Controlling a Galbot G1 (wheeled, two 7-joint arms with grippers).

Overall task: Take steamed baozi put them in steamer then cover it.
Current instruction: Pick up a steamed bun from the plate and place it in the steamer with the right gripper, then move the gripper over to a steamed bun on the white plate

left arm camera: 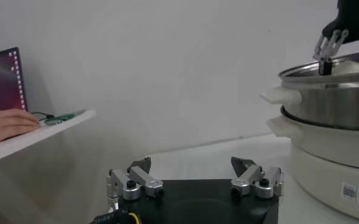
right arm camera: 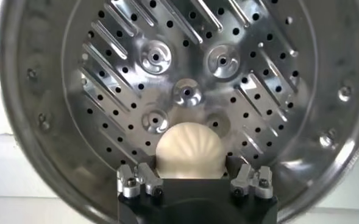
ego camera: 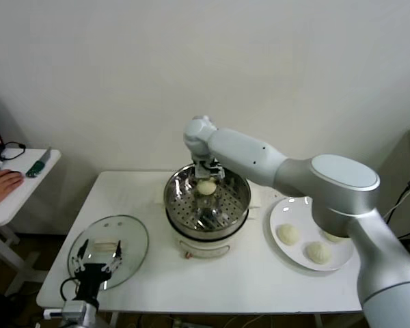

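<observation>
One baozi [right arm camera: 188, 150] between right gripper [right arm camera: 194, 180] fingers.

plain white wall [ego camera: 273, 61], white table [ego camera: 260, 287], side desk [ego camera: 17, 188]

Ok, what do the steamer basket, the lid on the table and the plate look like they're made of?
Steamer basket: polished metal, probably stainless steel; mirror reflections, punched holes. Its base looks like white plastic.
Lid: clear glass, the table shows through it, with a metal rim.
Plate: glossy white, ceramic or melamine; cannot tell which.
</observation>
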